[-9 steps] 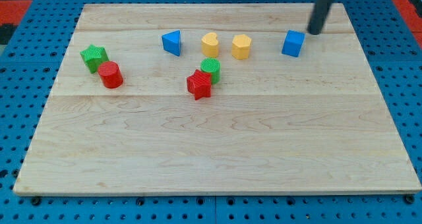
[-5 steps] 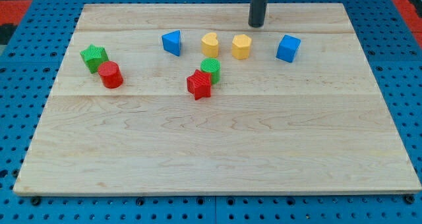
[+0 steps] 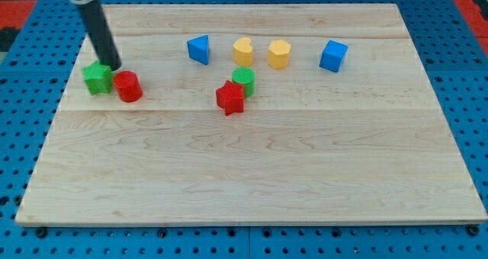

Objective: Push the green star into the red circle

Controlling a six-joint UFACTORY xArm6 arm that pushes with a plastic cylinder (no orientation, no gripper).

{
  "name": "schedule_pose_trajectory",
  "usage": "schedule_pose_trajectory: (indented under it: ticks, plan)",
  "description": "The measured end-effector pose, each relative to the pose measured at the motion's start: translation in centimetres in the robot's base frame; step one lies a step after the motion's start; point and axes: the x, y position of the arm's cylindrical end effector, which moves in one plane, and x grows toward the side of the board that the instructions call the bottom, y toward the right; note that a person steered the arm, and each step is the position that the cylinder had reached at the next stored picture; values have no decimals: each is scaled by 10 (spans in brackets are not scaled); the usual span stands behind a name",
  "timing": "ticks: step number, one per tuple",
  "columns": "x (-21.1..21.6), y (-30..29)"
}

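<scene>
The green star (image 3: 96,78) lies near the board's left edge, touching the left side of the red circle (image 3: 128,86), a short red cylinder. My tip (image 3: 112,67) stands just above the seam between the two blocks, at the star's upper right, touching or nearly touching it. The dark rod slants up toward the view's top left.
A red star (image 3: 229,97) and a green circle (image 3: 244,81) sit together mid-board. A blue triangle (image 3: 199,49), a yellow heart (image 3: 243,51), a yellow hexagon (image 3: 279,53) and a blue cube (image 3: 334,55) form a row near the top. The wooden board (image 3: 252,175) lies on blue pegboard.
My tip swept from the view's top right across the top of the board to the green star. The star has shifted slightly down and left and now touches the red circle.
</scene>
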Motion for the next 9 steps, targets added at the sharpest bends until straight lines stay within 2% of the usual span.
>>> schedule_pose_trajectory:
  ticks: [3, 4, 5, 6, 9]
  plan:
    - [16, -7]
    - [0, -17]
    - [7, -67]
    - [55, -71]
    - [31, -18]
